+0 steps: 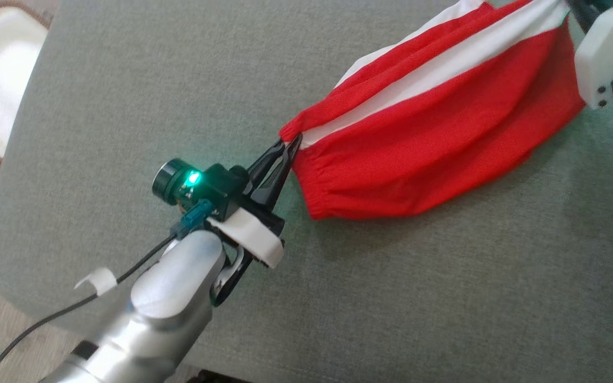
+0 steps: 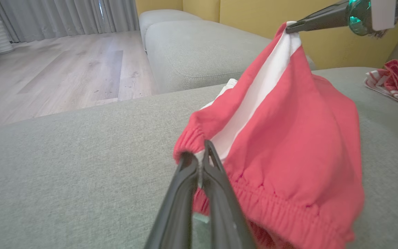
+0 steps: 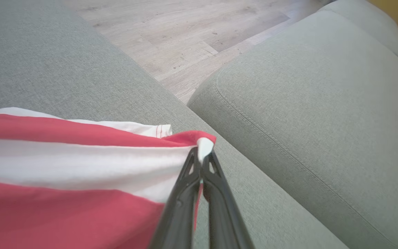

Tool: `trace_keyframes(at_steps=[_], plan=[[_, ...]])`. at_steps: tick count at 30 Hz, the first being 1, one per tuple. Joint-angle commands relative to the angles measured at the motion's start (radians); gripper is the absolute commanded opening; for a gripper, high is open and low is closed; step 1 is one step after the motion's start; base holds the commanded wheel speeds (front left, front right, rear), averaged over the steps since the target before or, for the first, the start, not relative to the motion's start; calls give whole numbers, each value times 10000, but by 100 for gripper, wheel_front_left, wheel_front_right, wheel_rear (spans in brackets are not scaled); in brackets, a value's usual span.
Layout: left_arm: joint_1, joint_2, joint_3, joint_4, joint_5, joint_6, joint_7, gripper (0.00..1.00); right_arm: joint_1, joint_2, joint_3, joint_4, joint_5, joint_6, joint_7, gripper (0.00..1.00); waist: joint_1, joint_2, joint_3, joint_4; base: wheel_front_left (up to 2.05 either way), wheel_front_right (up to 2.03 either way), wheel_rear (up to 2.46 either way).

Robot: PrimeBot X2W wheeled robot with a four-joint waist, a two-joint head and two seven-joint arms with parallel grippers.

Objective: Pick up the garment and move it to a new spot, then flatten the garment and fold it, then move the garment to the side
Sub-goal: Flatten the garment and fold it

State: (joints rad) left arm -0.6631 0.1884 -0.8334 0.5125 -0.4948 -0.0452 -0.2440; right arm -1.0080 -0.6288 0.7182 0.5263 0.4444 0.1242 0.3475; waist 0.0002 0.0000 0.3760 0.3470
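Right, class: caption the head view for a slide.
Left gripper and right gripper hold the garment stretched over the cushion.

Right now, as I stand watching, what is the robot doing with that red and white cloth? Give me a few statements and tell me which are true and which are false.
1. The left fingers pinch the gathered elastic end of the red and white garment. True.
2. The garment lies flat and neatly folded. False: it is bunched and stretched between the two arms, sagging onto the cushion.
3. The right fingers are shut on the garment's other end. True.
4. The garment is over a wooden table. False: it is over a grey-green sofa cushion; the wood is the floor beside it.
5. A second red and white cloth lies farther along the cushion. True.
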Motion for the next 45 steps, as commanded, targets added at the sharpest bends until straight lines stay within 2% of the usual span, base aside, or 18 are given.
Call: trace_keyframes(at_steps=[1,11,20,21,22,23,24,25,29,37,45], plan=[[-414,165,457,-173,12,-34,-117,0,-200,63,25,-154,-84,65,-123,0,-2,0,201,172,0,0,0],[-990,-460,798,558,218,-254,-174,0,-1633,546,1148,1870,-59,65,-1276,0,-2,0,806,530,0,0,0],[-1088,-825,1200,832,582,-406,-176,0,-2365,760,1865,3047,307,65,-1892,0,-2,0,1141,710,0,0,0],[-1099,-850,1196,931,607,-428,-176,0,-2411,799,1910,3158,364,65,-1913,11,-2,0,1153,716,0,0,0],[-1117,-875,1195,1029,625,-448,-176,0,-2445,841,1962,3256,421,65,-1952,100,-2,0,1158,719,0,0,0],[-1139,-898,1213,1096,645,-463,-176,4,-2481,876,2015,3352,465,65,-2003,100,-2,0,1156,721,0,0,0],[-1152,-912,1227,1169,682,-469,-176,42,-2514,917,2082,3439,490,65,-2062,100,-2,0,1148,714,0,0,0],[-1152,-921,1245,1242,712,-475,-177,100,-2533,966,2147,3517,520,65,-2133,100,-2,0,1125,697,0,0,0],[-1074,-882,1382,1467,786,-498,-177,100,-2536,1134,2294,3815,773,65,-2399,100,-2,0,906,516,0,0,0],[-744,-452,1948,1359,885,-409,-177,100,-2427,1211,2393,3910,1455,65,-3016,100,-2,0,240,-149,0,0,0],[-221,30,3142,460,733,-21,-177,100,-1865,1249,2135,3597,2257,65,-4333,100,-2,0,-717,-1059,0,0,0]])
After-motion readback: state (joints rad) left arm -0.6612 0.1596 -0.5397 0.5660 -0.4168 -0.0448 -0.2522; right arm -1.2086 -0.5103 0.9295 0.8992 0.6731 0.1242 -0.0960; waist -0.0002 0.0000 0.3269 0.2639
